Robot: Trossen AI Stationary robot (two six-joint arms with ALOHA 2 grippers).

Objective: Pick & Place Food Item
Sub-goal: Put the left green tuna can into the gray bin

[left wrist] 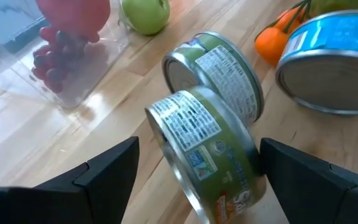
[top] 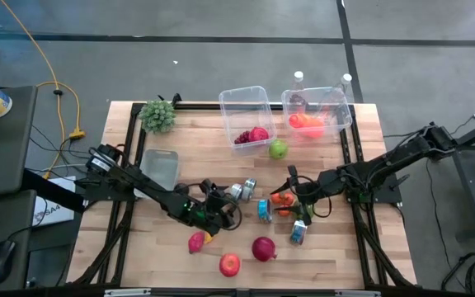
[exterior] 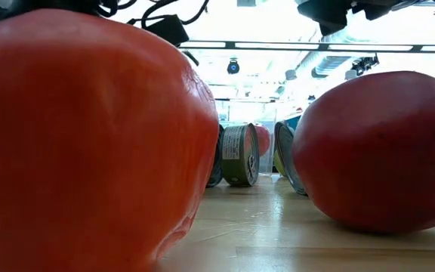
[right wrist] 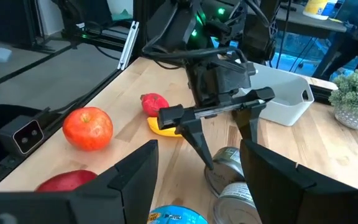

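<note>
Robotics lab or workshop; butcher-block table (top: 246,252) on a black metal frame stands on grey concrete floor (top: 221,49); yellow cable (top: 52,78) trails left of the table; computer mouse (top: 1,257) on a dark desk beside it; exposed ceiling ducts (exterior: 308,57) behind.

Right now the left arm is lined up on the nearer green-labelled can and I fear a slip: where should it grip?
Grip the green-labelled can across its two flat ends, coming from above. It lies on its side beside a second can, so its round wall would roll. The left tool already straddles it, open.
</note>
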